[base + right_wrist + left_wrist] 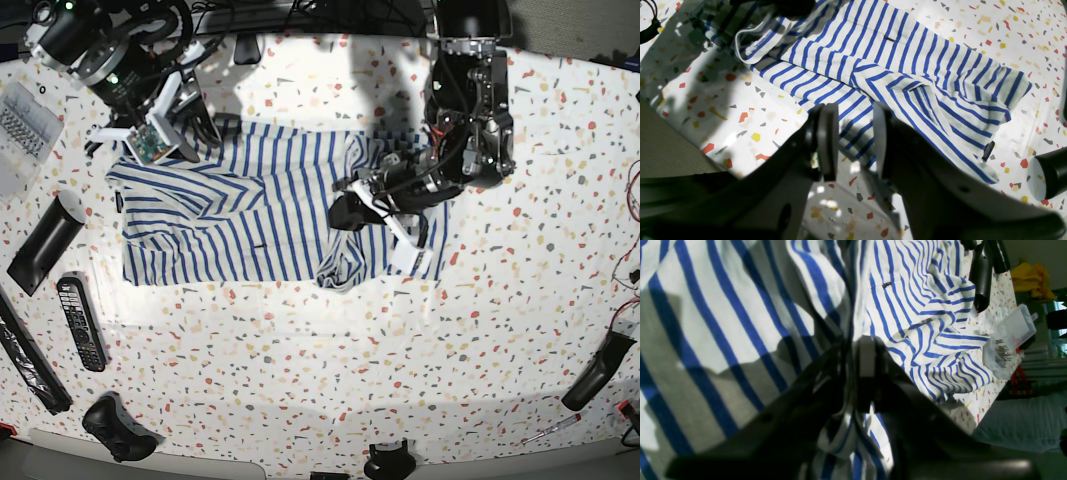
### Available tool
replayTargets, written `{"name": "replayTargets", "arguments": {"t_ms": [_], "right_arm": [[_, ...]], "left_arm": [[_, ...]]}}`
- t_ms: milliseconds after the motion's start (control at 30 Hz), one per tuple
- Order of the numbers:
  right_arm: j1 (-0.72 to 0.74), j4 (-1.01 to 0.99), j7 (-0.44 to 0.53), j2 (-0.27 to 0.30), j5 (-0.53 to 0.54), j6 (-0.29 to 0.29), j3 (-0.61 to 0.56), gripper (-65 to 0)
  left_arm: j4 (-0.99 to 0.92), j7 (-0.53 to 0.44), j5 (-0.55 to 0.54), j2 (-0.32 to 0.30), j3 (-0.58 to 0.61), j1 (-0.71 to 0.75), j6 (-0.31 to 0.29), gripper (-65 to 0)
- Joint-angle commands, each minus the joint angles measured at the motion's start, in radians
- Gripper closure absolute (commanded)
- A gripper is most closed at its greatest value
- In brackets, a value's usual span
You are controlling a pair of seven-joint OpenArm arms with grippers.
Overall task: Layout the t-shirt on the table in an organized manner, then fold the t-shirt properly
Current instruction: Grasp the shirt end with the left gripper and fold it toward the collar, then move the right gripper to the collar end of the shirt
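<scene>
Striped t-shirt [913, 306] bunches in the clenched left fingers [853, 373]; right fingers [853, 140] hover released, seen in the base view too

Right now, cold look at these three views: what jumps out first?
The big white cotton t-shirt with thin blue stripes dominates, spread but rumpled across the upper middle of the white speckled terrazzo table. The left end effector is shut on a bunched fold at the shirt's right side in the base view, while the right end effector hovers open over its opposite corner. A black remote control lies near the table's left edge.
</scene>
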Motion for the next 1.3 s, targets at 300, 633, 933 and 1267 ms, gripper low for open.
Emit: {"name": "replayTargets", "arguments": {"t_ms": [300, 633, 933, 1267], "right_arm": [[0.000, 0.019, 0.020, 0.006, 0.014, -0.011, 0.004, -17.1], [0.000, 0.019, 0.020, 0.006, 0.009, -0.011, 0.004, -17.1], [0.001, 0.019, 0.058, 0.006, -0.002, -0.012, 0.005, -30.9], [0.208, -0.217, 0.068, 0.006, -0.023, -0.162, 0.085, -34.4]], "left_arm": [[0.019, 0.041, -0.197, 0.021, 0.005, -0.025, -0.031, -33.8], [0.019, 0.029, -0.142, 0.020, 0.005, -0.025, -0.061, -33.7], [0.019, -0.081, 0.137, 0.019, 0.005, -0.024, -0.068, -33.7], [0.019, -0.093, 0.166, 0.019, 0.005, -0.021, -0.068, -33.7]]}}
